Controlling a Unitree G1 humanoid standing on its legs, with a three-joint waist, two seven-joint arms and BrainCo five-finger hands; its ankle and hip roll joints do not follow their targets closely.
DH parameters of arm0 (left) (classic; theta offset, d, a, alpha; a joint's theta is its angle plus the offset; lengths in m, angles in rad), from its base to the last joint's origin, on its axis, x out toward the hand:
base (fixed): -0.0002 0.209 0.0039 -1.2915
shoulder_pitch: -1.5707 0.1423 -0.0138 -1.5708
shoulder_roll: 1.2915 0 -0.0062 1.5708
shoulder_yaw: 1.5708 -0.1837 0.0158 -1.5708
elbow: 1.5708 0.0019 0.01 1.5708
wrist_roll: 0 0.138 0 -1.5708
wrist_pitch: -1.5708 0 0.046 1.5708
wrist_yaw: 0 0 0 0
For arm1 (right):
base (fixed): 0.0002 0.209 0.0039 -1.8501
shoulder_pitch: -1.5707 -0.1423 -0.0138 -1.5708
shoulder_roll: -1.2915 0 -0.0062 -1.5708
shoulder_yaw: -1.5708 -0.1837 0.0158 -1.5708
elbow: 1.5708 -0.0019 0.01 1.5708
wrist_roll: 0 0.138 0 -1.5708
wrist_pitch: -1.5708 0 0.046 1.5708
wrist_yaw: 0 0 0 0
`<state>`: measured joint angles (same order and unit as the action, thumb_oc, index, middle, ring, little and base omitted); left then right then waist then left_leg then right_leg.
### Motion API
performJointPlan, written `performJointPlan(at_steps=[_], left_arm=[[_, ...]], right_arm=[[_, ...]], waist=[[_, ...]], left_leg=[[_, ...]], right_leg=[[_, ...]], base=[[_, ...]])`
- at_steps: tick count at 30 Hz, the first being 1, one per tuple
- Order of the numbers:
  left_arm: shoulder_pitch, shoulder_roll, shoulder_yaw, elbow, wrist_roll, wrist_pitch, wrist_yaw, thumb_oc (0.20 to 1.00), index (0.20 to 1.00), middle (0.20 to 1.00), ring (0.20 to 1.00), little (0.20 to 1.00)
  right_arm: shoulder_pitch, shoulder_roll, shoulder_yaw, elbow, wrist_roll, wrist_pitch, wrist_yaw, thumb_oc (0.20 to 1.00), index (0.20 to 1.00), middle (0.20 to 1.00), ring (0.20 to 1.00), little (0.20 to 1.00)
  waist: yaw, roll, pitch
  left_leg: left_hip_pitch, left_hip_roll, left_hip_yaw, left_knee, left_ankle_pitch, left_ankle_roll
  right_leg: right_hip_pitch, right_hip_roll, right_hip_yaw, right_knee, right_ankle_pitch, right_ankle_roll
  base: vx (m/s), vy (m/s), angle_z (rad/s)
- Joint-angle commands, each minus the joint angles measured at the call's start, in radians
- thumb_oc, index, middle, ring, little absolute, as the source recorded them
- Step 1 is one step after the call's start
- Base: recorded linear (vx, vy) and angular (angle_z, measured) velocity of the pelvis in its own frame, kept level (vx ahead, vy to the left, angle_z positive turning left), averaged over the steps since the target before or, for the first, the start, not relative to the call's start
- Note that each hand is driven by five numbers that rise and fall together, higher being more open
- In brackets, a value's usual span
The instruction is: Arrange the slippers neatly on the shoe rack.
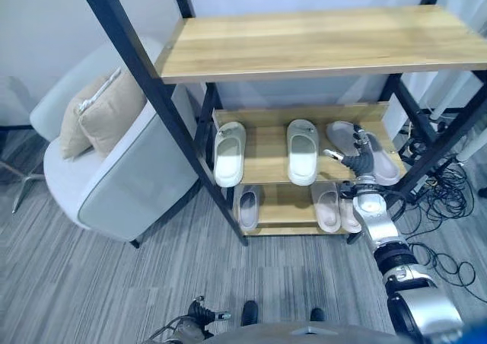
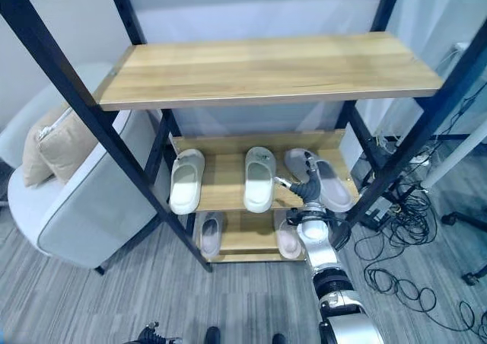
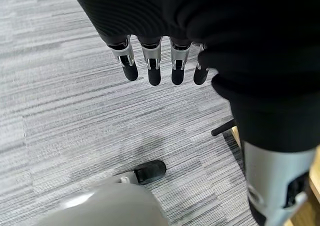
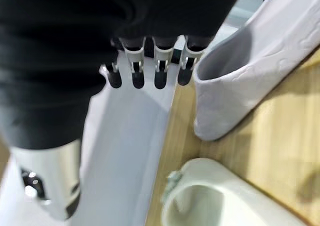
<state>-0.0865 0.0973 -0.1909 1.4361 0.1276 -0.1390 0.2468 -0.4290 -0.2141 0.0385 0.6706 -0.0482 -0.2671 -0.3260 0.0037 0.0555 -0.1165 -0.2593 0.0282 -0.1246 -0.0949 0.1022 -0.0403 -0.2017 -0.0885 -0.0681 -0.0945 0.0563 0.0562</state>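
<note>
Right hand (image 1: 358, 160): fingers straight, empty.
Pale lilac foam slipper (image 1: 380, 155): just right of hand, long axis near-to-far, skewed on middle wooden shelf (image 1: 266, 161).
Left hand (image 3: 160, 66): low, relaxed.

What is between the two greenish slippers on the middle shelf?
Nothing: bare wooden shelf lies between the left slipper and the middle slipper, seen in both eye views.
</note>
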Motion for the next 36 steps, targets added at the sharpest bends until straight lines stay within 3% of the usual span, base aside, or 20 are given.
performJointPlan(at_steps=[1, 17, 36], left_arm=[[-0.031, -0.075, -0.027, 0.115, -0.024, -0.012, 0.018, 1.000, 1.000, 1.000, 1.000, 1.000], [-0.057, -0.104, -0.021, 0.099, -0.053, -0.029, 0.012, 1.000, 1.000, 1.000, 1.000, 1.000], [-0.026, -0.093, -0.011, 0.104, -0.047, -0.039, 0.019, 1.000, 1.000, 1.000, 1.000, 1.000]], right_arm=[[-0.028, 0.001, -0.049, 0.001, 0.039, -0.027, -0.009, 1.000, 1.000, 1.000, 1.000, 1.000], [-0.150, 0.058, -0.033, 0.060, 0.126, 0.016, 0.091, 1.000, 1.000, 1.000, 1.000, 1.000], [-0.188, 0.067, -0.040, 0.096, 0.099, 0.017, 0.068, 1.000, 1.000, 1.000, 1.000, 1.000]], waist=[[0.005, -0.026, 0.028], [0.036, -0.025, 0.095], [0.072, -0.040, 0.112]], left_leg=[[0.057, 0.002, -0.017, 0.008, -0.039, -0.011], [0.031, -0.006, -0.040, 0.008, -0.019, -0.009], [-0.002, -0.014, -0.073, 0.008, 0.000, -0.007]], right_leg=[[0.037, -0.077, -0.023, 0.007, 0.010, 0.058], [0.037, -0.089, -0.050, 0.007, 0.003, 0.070], [0.033, -0.098, -0.086, 0.007, -0.004, 0.082]], base=[[-0.03, 0.045, 0.04], [0.00, 0.025, 0.05], [-0.01, 0.012, 0.03]])
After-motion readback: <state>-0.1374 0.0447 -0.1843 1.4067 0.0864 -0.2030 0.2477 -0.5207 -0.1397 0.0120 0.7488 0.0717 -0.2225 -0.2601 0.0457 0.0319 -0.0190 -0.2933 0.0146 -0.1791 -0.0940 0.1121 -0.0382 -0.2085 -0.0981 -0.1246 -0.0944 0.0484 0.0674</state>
